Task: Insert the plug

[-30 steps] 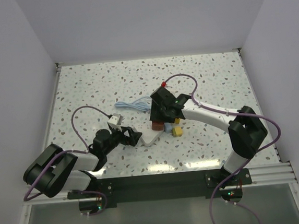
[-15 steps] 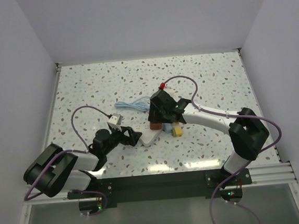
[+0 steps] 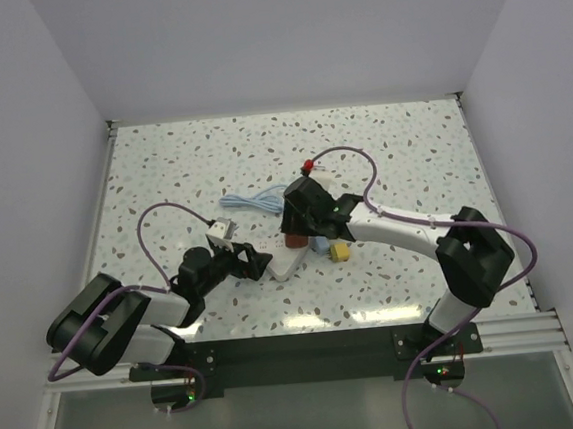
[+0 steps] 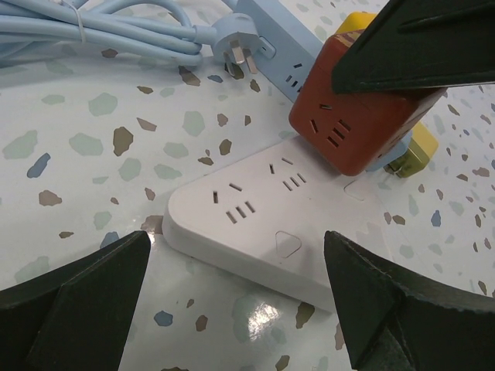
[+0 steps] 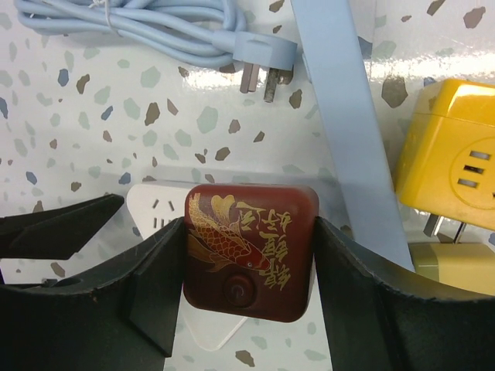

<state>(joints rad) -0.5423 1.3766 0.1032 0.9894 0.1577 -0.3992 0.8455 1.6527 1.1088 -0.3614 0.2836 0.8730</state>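
Observation:
My right gripper (image 3: 301,225) is shut on a dark red cube plug (image 3: 296,242) with a gold fish print, seen in the right wrist view (image 5: 249,247) between both pads. The cube hangs over the right part of the white power strip (image 3: 285,264). In the left wrist view the cube (image 4: 356,116) sits just above the strip (image 4: 271,224), and I cannot tell whether its pins touch. My left gripper (image 4: 236,270) is open, low on the table, its fingers either side of the strip's near left end (image 3: 256,264).
A light blue power strip (image 5: 340,116) with its coiled cable (image 3: 250,202) lies behind the white strip. A yellow cube adapter (image 3: 340,253) sits right of the red cube, also in the right wrist view (image 5: 456,154).
My right gripper has carried the red cube a little left and toward the white strip. The left arm has not moved.

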